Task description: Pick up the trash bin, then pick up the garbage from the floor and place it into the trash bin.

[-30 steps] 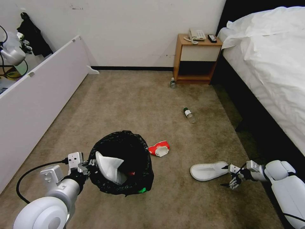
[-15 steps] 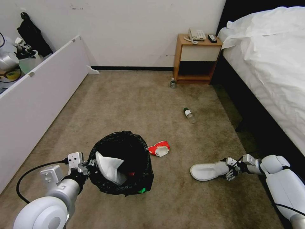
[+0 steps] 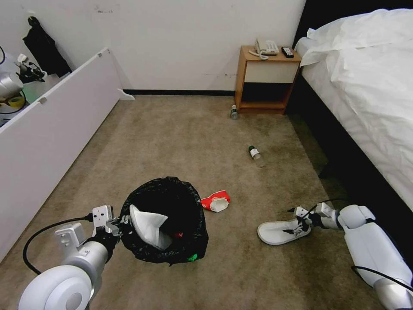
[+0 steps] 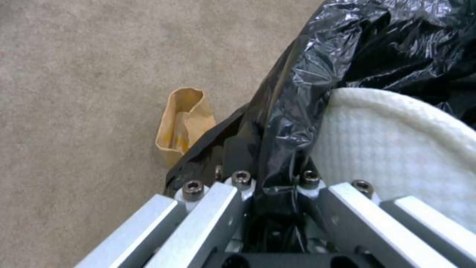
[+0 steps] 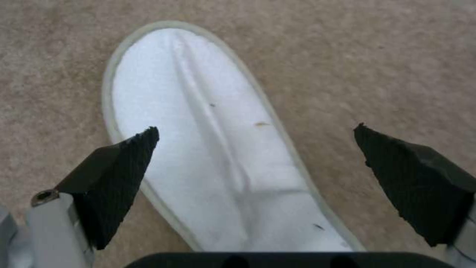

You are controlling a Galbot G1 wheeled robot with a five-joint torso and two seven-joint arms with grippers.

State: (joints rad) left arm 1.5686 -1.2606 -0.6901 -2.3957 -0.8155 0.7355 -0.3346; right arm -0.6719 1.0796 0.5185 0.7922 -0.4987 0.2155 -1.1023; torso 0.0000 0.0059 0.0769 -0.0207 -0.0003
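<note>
- In the last second I have brought the right gripper (image 3: pixel 296 221) to the left and a little forward, from beside the heel of the white slipper (image 3: pixel 282 231) to over its rear part. In the head view it now stands above the heel end.
- Its fingers (image 5: pixel 116 175) are wide apart. In the right wrist view the slipper lies between them, flat on the carpet (image 3: pixel 180 142), and neither pad touches it yet.
- I judge this as the last approach before the grasp: the slipper is framed, but the gripper must go lower before closing.
- The left gripper (image 3: pixel 112 227) has not moved. It is clamped on the rim of the trash bin (image 3: pixel 165 219), pinching the black bag (image 4: pixel 297 111), and holds the bin beside me on the left.
- Inside the bin the other slipper (image 3: pixel 148 226) already leans against the wall, with something red beneath it.
- Around the bin nothing has changed: the red-white wrapper (image 3: pixel 215 201) just beside it, one bottle (image 3: pixel 256 156) in the middle of the carpet, another bottle (image 3: pixel 233 112) at the nightstand (image 3: pixel 266 79), and a brown paper bag (image 4: pixel 183 123) by the bin in the left wrist view.
- So much garbage is left after this slipper.
</note>
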